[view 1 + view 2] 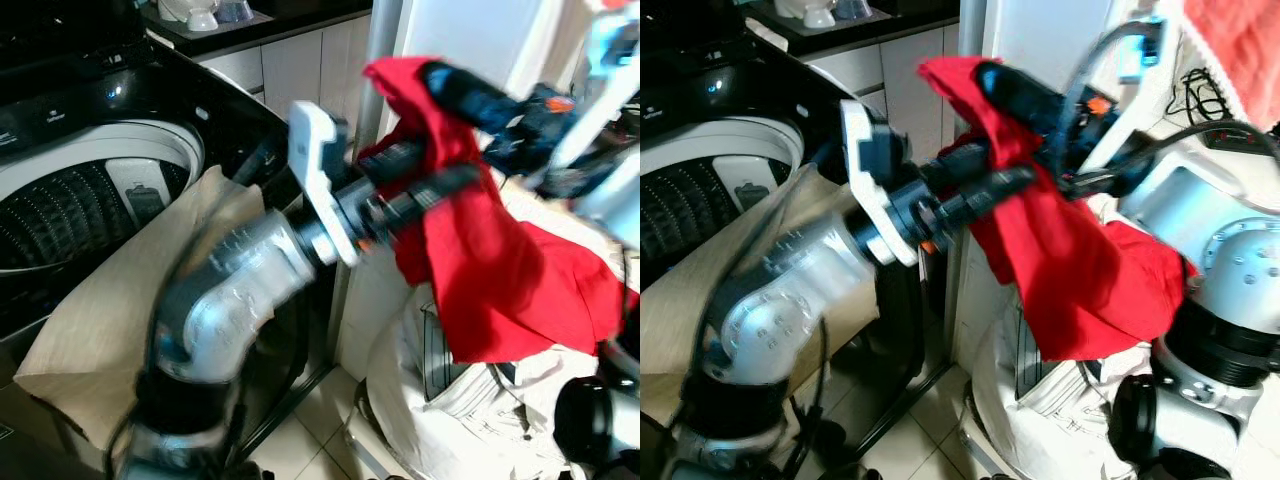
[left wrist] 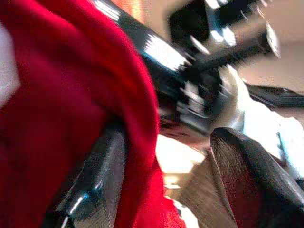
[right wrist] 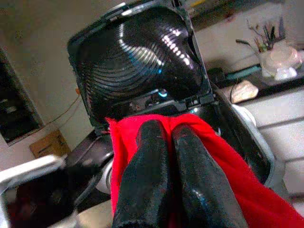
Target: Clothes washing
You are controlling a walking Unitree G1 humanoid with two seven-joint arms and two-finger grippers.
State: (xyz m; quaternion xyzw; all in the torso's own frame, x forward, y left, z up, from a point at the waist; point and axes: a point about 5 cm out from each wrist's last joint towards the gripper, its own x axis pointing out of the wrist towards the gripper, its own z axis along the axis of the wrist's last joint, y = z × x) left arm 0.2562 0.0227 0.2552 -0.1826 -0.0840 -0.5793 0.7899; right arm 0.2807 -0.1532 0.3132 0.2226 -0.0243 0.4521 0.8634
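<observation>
The red garment (image 1: 480, 250) hung in the centre and right of the left eye view, above a white laundry bag (image 1: 460, 390) that sat low and right of centre; its top corner was raised toward the upper middle of the frame, and its lower folds draped down onto the bag's mouth. The right gripper (image 1: 990, 80) reached in from the upper right; its two black fingers (image 3: 152, 161) lay pressed together with red cloth bunched around them, clamped on the garment's top edge. The left gripper (image 1: 440, 170) extended from lower left toward the centre, its silver arm crossing in front of the washing machine (image 1: 90, 190); its fingers (image 2: 95, 180) stood parted, one of them under a fold of the red cloth, the other clear of it, so it was spread rather than pinching. The washing machine filled the upper left of the eye views, its drum open at the top; in the right wrist view its dark lid (image 3: 137, 52) stood raised in the upper centre, behind the cloth. A beige cloth (image 1: 110, 310) draped over the machine's front edge, lower left. A counter with white cabinets (image 1: 290, 60) ran across the top.
</observation>
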